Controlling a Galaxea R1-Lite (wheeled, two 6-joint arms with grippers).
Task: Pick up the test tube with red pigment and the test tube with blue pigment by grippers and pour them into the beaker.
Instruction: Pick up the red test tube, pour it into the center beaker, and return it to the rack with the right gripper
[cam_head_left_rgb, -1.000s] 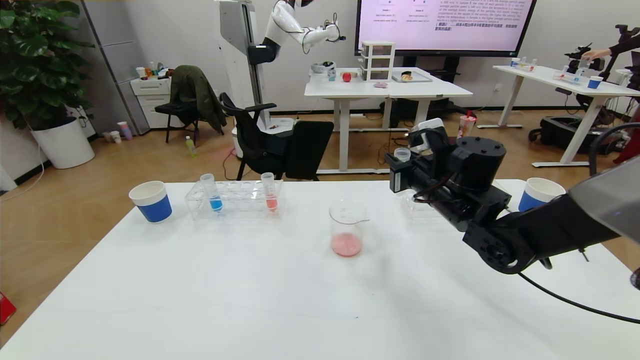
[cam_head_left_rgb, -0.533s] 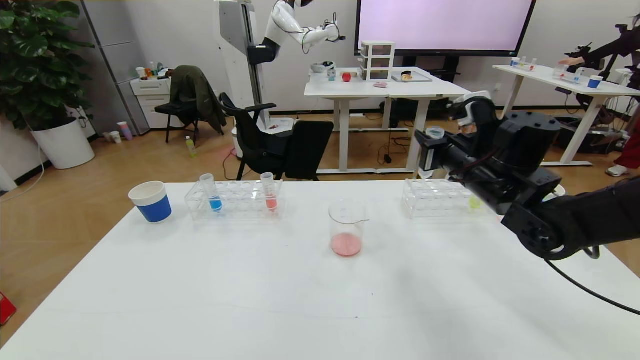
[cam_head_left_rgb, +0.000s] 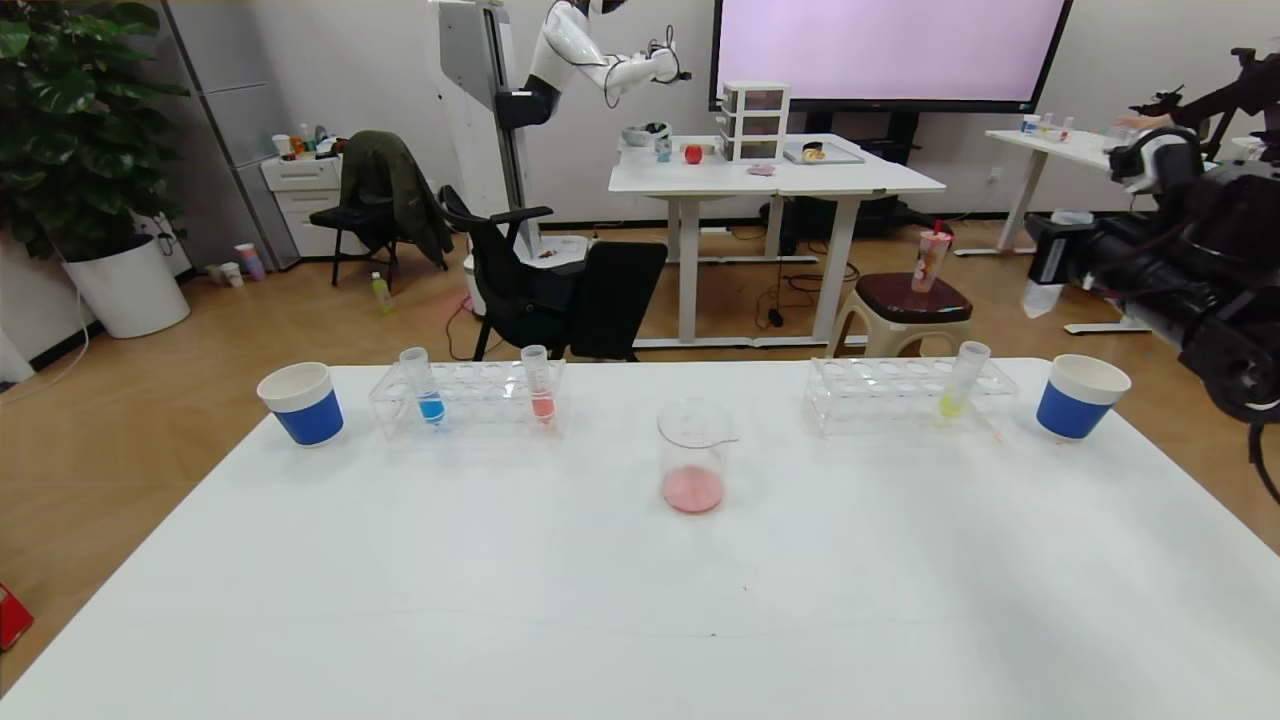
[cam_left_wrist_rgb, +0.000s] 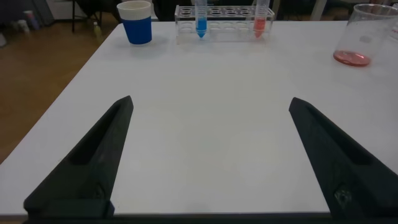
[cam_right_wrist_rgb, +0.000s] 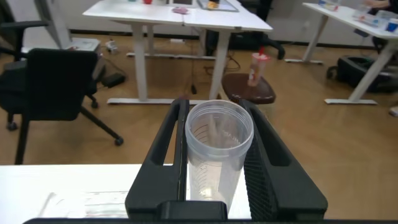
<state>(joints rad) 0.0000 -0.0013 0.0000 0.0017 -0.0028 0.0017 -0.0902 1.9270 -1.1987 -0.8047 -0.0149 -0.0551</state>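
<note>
The beaker (cam_head_left_rgb: 692, 455) stands mid-table with a little pink-red liquid in it; it also shows in the left wrist view (cam_left_wrist_rgb: 364, 37). The test tube with blue pigment (cam_head_left_rgb: 425, 385) stands in the left rack (cam_head_left_rgb: 470, 400), as does a tube with pale red liquid (cam_head_left_rgb: 538, 385). My right gripper (cam_head_left_rgb: 1045, 265) is high past the table's far right corner. It is shut on a clear test tube (cam_right_wrist_rgb: 217, 149) that looks empty. My left gripper (cam_left_wrist_rgb: 210, 102) is open and empty, low over the bare near part of the table, well short of the rack.
A second clear rack (cam_head_left_rgb: 900, 395) at the right holds a yellow-liquid tube (cam_head_left_rgb: 962, 380). Blue-and-white paper cups stand at the far left (cam_head_left_rgb: 302, 403) and far right (cam_head_left_rgb: 1075, 397). A stool (cam_head_left_rgb: 905, 305) and office chairs stand beyond the table.
My right arm has swung right and upward with the clear tube, from beside the beaker, over the right rack, to beyond the table's right corner. Nothing else has moved.
</note>
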